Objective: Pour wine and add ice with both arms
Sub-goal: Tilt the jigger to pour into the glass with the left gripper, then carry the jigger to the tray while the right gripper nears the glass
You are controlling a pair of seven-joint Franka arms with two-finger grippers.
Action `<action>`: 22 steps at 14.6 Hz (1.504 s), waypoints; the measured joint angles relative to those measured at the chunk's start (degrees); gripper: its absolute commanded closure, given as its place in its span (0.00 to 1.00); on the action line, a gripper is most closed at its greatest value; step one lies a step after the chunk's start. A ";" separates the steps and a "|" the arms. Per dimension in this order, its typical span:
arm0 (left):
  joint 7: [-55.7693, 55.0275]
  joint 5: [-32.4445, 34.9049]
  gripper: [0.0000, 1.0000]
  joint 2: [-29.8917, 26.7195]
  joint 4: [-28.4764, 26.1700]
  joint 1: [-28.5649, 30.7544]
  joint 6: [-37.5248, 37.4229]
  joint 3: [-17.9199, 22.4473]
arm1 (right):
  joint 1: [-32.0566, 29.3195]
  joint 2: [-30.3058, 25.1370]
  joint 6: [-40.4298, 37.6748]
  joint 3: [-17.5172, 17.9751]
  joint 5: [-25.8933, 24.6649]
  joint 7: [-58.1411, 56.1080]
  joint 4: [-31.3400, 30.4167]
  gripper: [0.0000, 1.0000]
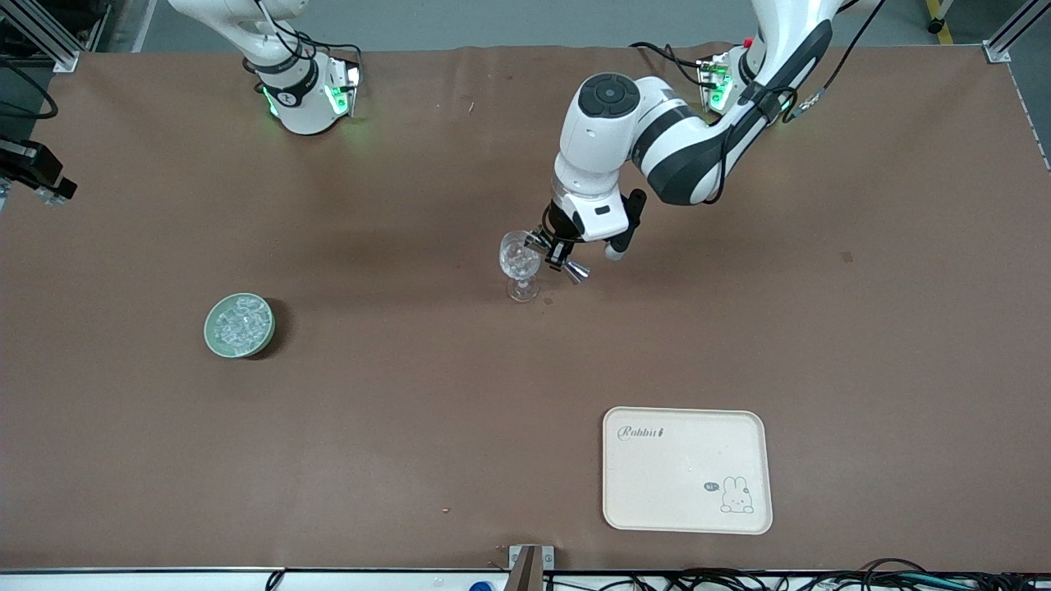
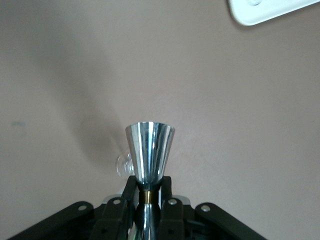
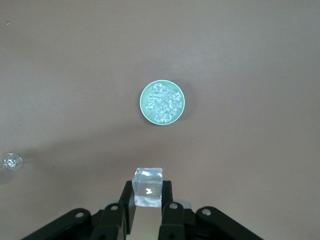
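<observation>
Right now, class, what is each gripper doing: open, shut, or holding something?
Left gripper: shut on a metal jigger, beside the wine glass.
Right gripper: shut on an ice cube, high above the bowl of ice.

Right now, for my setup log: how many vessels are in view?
3: a stemmed glass mid-table, a metal jigger in the left hand beside its rim, a green bowl of ice toward the right arm's end.
</observation>
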 measured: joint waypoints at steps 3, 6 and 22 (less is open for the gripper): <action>0.95 -7.83 1.00 -0.27 0.63 0.14 2.30 1.24 | 0.00 0.01 0.00 0.00 0.02 0.00 0.00 0.99; 7.12 -16.87 0.99 -1.37 0.90 0.35 3.53 3.25 | 0.15 0.01 0.10 0.10 0.23 0.01 0.00 0.99; 59.51 -88.29 0.99 -6.98 -2.26 0.01 -1.63 37.98 | 30.74 7.42 12.80 1.23 4.52 47.17 -0.05 0.99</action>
